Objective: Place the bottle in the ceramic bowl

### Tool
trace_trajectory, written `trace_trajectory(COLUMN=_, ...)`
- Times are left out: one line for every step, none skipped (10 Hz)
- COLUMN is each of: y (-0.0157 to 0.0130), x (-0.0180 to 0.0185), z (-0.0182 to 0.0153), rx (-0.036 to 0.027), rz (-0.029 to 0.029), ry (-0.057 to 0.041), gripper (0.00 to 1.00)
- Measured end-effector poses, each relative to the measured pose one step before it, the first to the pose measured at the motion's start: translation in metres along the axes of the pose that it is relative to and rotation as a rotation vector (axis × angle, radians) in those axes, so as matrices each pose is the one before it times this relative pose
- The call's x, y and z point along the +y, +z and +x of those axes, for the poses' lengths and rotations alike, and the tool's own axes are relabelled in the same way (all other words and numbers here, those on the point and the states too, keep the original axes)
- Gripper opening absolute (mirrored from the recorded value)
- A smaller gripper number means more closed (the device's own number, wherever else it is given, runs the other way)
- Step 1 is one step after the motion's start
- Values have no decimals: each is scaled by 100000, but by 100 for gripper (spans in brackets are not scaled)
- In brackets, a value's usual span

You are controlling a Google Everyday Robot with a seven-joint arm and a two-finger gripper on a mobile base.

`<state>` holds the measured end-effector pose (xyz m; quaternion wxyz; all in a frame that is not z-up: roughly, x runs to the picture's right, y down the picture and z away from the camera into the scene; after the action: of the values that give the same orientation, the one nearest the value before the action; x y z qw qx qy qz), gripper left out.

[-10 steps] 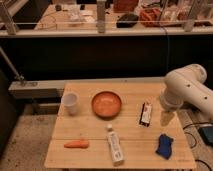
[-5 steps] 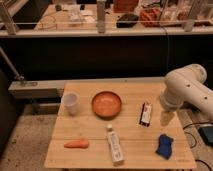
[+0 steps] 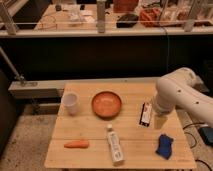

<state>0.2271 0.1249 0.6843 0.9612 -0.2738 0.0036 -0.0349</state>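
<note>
The bottle [image 3: 114,145] is slim and white with a small cap. It lies flat on the wooden table [image 3: 90,127], near the front edge, cap pointing away from me. The ceramic bowl [image 3: 106,104] is orange, round and shallow. It stands behind the bottle at the table's middle and looks empty. My white arm [image 3: 177,92] reaches in from the right. The gripper [image 3: 160,121] hangs over the table's right side, beside the dark packet, well right of the bottle and the bowl. It holds nothing that I can see.
A white cup [image 3: 70,103] stands left of the bowl. An orange carrot [image 3: 76,144] lies at the front left. A dark rectangular packet [image 3: 146,113] lies right of the bowl. A blue cloth [image 3: 164,145] lies at the front right. A railing and counter run behind.
</note>
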Motion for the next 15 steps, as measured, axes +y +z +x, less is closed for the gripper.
trace_trajectory(y=144, x=199, z=-171, rx=95, rz=276, ry=-2053, gripper=80)
trace_trajectory(y=141, x=269, z=-59, rx=-22, rz=473, ry=-2259, gripper=80)
trace_trajectory(y=53, x=104, z=-551, rx=503, rz=519, ry=-2120, gripper=80)
trace_trajectory(y=112, x=24, z=-884, rx=-234, rz=247, ry=-1626, gripper=80)
trace_trajectory(y=98, x=-40, z=-1645, rx=-136, rz=391, ry=-2778, gripper=80)
trace_trajectory(y=108, x=73, z=-521, rx=310, rz=204, ry=-1912, gripper=80)
trace_trajectory(y=197, x=157, z=-525, rx=207, rz=511, ry=-4236, gripper=80)
trace_trajectory(y=107, x=46, z=-108, rx=238, rz=116, ry=-2093, gripper=80)
trace_trajectory(y=195, x=-10, z=-131, rx=21, rz=-17, ry=-582, gripper=80)
trace_trajectory(y=313, x=99, z=-232, rx=108, rz=-131, ry=-211, gripper=80)
trace_trajectory(y=113, x=-45, z=-547, rx=-178, rz=149, ry=-916, gripper=80)
trace_trajectory(y=227, x=-90, z=-1037, rx=-108, rz=-14, ry=-2611, gripper=80)
trace_trajectory(y=175, x=-277, z=-1144, rx=-149, rz=104, ry=-2909, gripper=80)
trace_trajectory(y=230, x=28, z=-351, rx=21, rz=-81, ry=-2103, gripper=80)
trace_trajectory(y=129, x=6, z=-201, rx=7, rz=62, ry=-1417, gripper=80)
